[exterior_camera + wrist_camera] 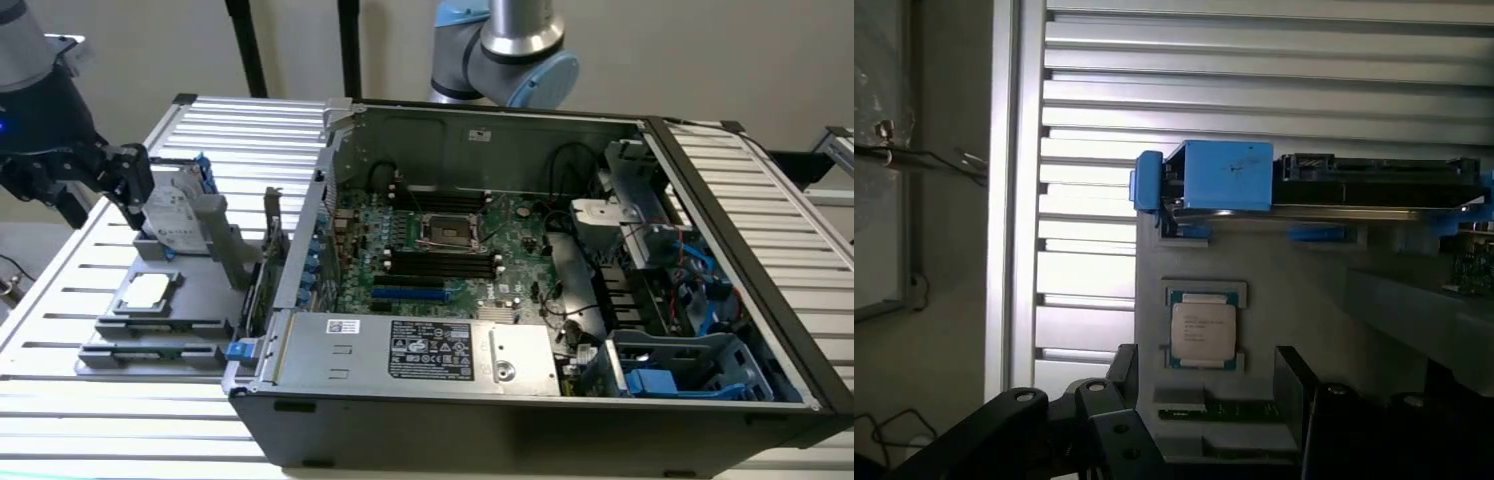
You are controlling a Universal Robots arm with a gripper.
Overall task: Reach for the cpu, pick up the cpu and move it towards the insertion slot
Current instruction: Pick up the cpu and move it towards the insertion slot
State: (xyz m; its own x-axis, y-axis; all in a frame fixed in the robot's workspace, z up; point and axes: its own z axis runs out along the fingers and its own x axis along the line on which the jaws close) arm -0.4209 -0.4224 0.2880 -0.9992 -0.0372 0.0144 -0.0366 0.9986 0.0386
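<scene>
The cpu [150, 289], a small flat square chip with a silver top, lies in a recess of a grey fixture [127, 340] on the slatted table, at the exterior view's left. My black gripper [102, 205] hovers above and behind it, near the upright hard drive [180, 215], fingers open and holding nothing. In the wrist view the cpu [1202, 331] sits flat just beyond my open gripper [1209, 400], apart from both fingers. The insertion slot [450, 232], a shiny metal frame with a dark centre, lies on the green motherboard inside the open computer case.
The silver hard drive in its blue frame [1219, 175] stands right behind the cpu. The case wall [300, 250] rises between the fixture and the motherboard. Black memory slots [434, 265] flank the socket. A power supply [414, 350] fills the case's front.
</scene>
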